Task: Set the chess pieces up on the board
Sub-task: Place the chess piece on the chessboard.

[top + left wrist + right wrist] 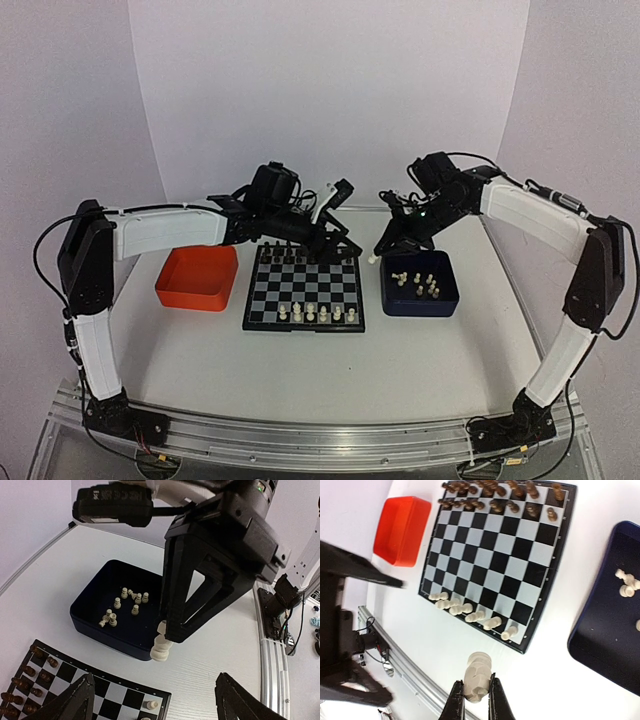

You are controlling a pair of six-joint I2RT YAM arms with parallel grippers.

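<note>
The board [303,290] lies mid-table, with a row of cream chess pieces [316,314] along its near edge and dark pieces on its far rows. My right gripper [378,256] is shut on a cream chess piece [478,676], held above bare table between the board's right edge and the dark blue tray [420,297]. The piece also shows in the left wrist view [161,648]. Several loose cream pieces [122,606] lie in the tray. My left gripper [155,706] is wide open and empty, hovering over the board's far right corner [335,230].
An orange tray [197,277] stands left of the board and looks empty. The two grippers are close together above the board's far right corner. A white backdrop rises behind the table. An aluminium rail [300,440] runs along the near edge.
</note>
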